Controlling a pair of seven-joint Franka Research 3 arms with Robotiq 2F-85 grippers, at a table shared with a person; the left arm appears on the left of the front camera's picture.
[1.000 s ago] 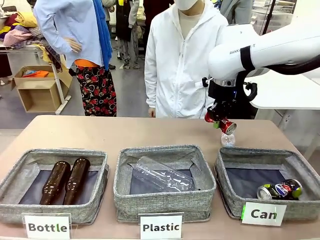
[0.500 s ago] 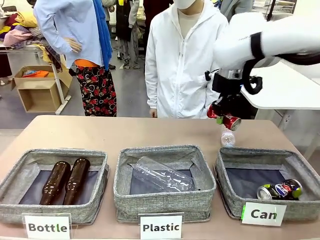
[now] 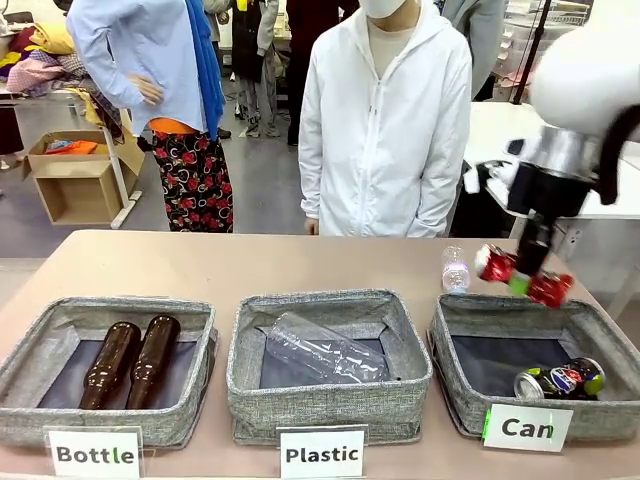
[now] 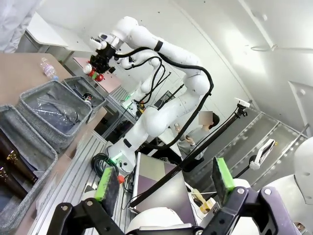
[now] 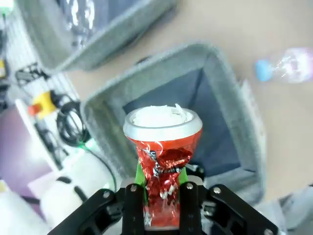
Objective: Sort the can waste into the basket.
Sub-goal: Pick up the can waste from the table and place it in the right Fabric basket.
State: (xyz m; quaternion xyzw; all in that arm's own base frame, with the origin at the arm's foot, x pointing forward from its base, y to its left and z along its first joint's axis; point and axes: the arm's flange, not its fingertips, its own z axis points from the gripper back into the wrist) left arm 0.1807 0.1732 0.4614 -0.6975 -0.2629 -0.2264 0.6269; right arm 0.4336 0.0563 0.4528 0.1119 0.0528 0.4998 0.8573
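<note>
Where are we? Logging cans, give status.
Right gripper shut on red can, over the Can basket. Left gripper open, idle. Blue can already in. Small bottle behind basket, not blocking.

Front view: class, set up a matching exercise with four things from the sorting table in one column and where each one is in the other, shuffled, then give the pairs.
Things
1. red can
2. blue can
3. brown bottles
4. small clear bottle

Places
A. on the bare table behind the baskets
B. lying in the Can basket
C. held in the right hand above the Can basket
D. lying in the Bottle basket

Pairs: 1-C, 2-B, 3-D, 4-A
</note>
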